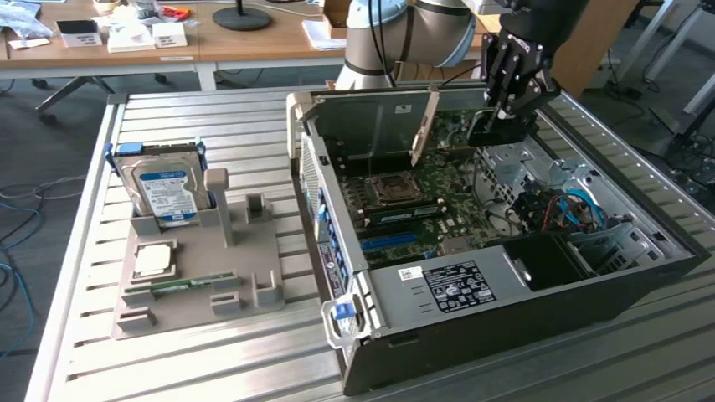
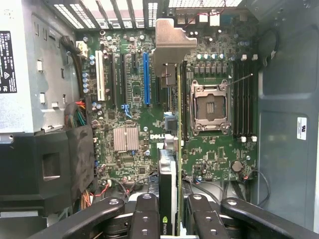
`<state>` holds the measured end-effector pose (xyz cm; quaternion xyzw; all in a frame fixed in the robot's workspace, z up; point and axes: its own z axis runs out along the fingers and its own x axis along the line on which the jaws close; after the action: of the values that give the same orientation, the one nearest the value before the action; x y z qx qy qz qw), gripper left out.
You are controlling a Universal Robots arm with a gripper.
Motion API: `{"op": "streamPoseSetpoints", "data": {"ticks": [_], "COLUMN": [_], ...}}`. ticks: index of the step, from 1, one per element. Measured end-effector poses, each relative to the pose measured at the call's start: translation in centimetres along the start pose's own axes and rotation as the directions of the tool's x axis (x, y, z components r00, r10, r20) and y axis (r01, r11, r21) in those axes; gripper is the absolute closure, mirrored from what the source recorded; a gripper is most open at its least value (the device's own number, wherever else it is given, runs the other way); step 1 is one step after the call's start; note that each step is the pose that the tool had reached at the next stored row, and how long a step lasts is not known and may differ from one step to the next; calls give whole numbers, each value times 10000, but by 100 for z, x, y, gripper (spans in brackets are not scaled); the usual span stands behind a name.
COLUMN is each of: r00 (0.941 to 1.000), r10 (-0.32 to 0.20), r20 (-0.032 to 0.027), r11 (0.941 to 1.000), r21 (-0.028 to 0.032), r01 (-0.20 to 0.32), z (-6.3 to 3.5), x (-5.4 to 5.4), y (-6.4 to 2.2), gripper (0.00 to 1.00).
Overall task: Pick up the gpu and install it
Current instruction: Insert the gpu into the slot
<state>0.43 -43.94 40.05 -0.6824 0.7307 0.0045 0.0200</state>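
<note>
I have the hand [image 2: 172,219] closed on the gpu [image 2: 168,186], a finger [image 2: 147,216] pressed to each face of the card, so it sits edge-on in the grip with its black cooler side facing one finger. The pale end bracket [image 2: 169,45] is at the far end from the hand, short of the rear wall of the open computer case [image 1: 491,310]. Directly beyond the hand lies the motherboard [image 2: 124,99]; the card's lower edge runs between the blue slot [image 2: 146,79] on one side and the CPU socket [image 2: 212,107] on the other. I cannot tell whether the card's edge is touching a slot or is just above the board. Well away from the hand, outside the case, a grey holder [image 1: 201,276] on the tabletop [image 1: 179,360] carries the hard drive [image 1: 166,193] and the memory stick [image 1: 190,283].
</note>
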Motion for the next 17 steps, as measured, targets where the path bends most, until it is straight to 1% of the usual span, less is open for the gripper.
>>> {"op": "streamPoseSetpoints", "data": {"ticks": [13, 17], "r00": [10000, 10000], "r10": [1, 2], "r20": [0, 0], "r11": [10000, 10000], "r21": [0, 0], "r01": [-1, -2], "z": [15, 14], "x": [0, 3], "y": [8, 58], "gripper": [73, 73]}}
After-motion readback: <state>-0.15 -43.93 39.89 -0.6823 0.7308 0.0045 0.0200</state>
